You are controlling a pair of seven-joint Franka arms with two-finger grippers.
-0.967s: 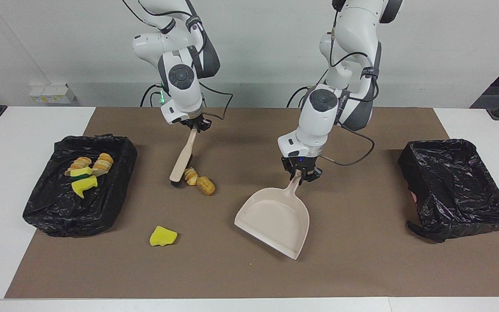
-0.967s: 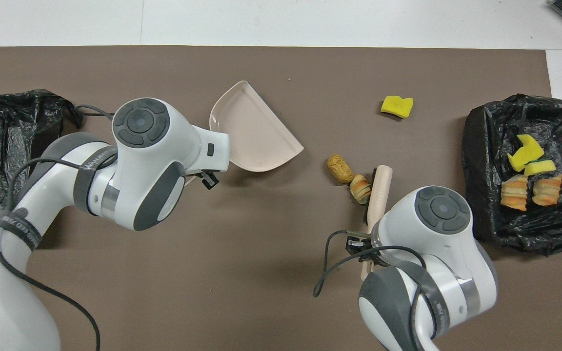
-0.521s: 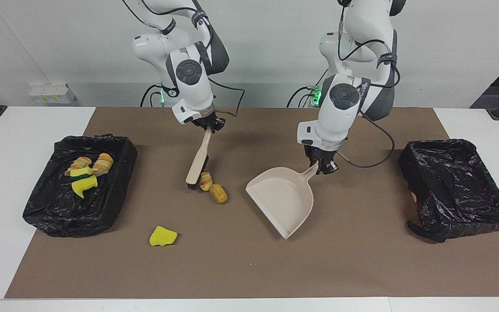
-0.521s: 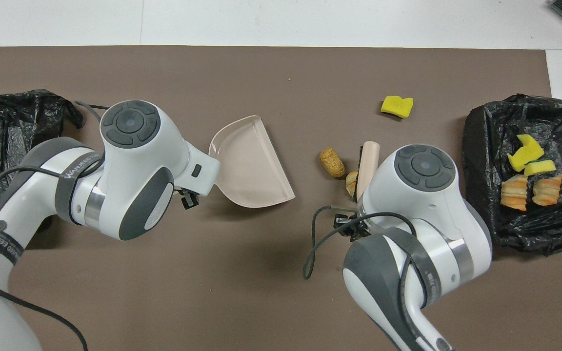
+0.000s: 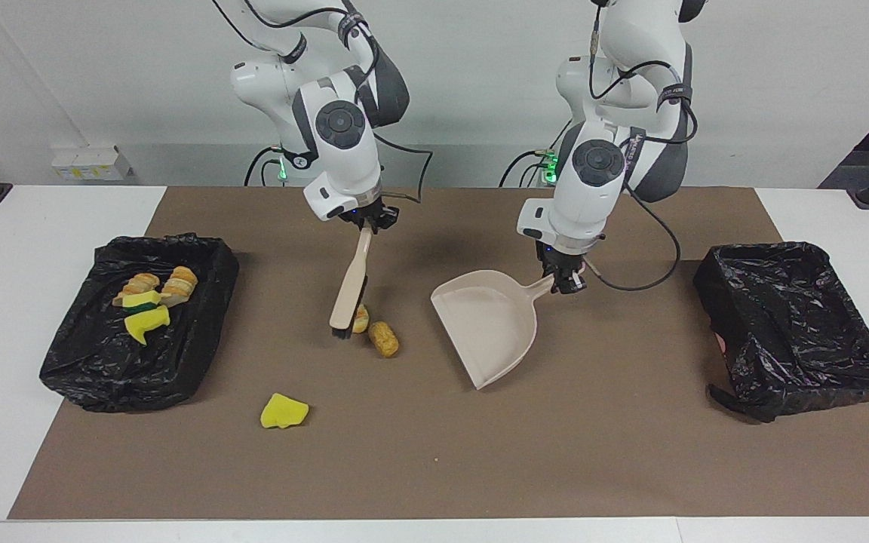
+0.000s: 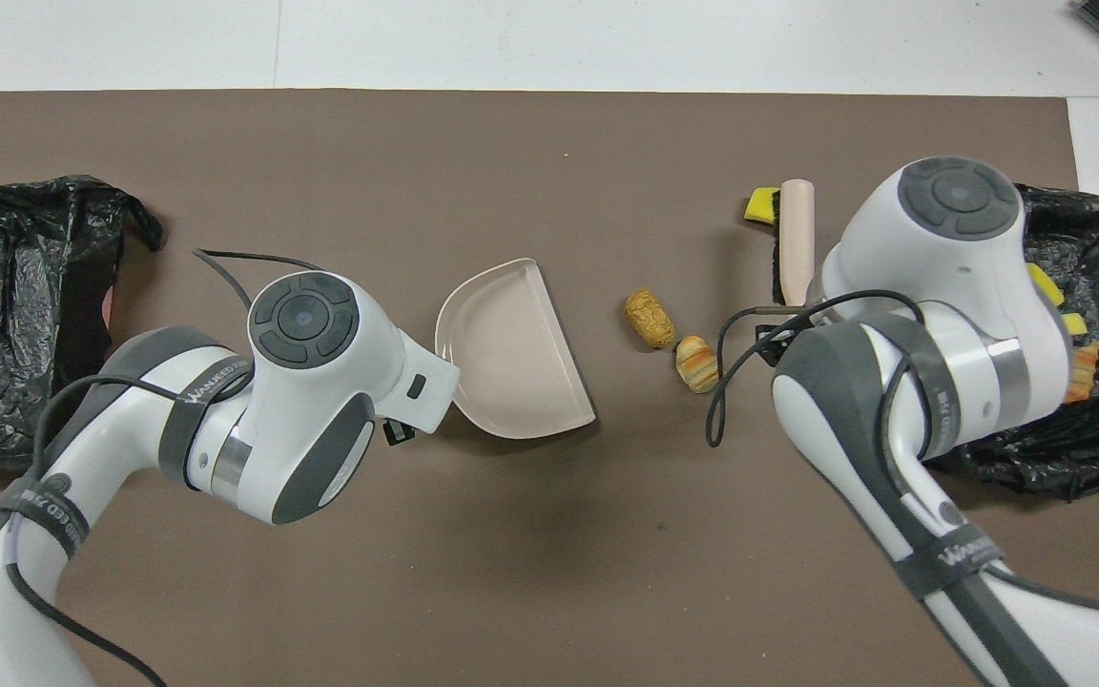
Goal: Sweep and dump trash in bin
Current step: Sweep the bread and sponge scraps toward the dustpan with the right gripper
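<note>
Two tan bread-like lumps of trash (image 5: 384,338) (image 6: 651,318) lie mid-mat. A yellow sponge scrap (image 5: 284,412) (image 6: 757,206) lies farther from the robots, toward the right arm's end. My right gripper (image 5: 366,225) is shut on the handle of a beige brush (image 5: 350,283) (image 6: 796,239), which hangs slanted with its bristle end well above the mat, out by the yellow scrap. My left gripper (image 5: 564,280) is shut on the handle of the beige dustpan (image 5: 491,324) (image 6: 511,363), whose open mouth faces the lumps. The black-lined bin (image 5: 201,347) (image 6: 1098,219) at the right arm's end holds several scraps.
A second black-lined bin (image 5: 789,324) (image 6: 15,286) stands at the left arm's end with nothing visible inside. The brown mat (image 5: 631,452) covers the table between the two bins. Cables hang from both wrists.
The right arm lifted the brush off the mat, leaving the two lumps it had pushed toward the dustpan. The left arm turned the dustpan's mouth to face them and drew it nearer the robots.
</note>
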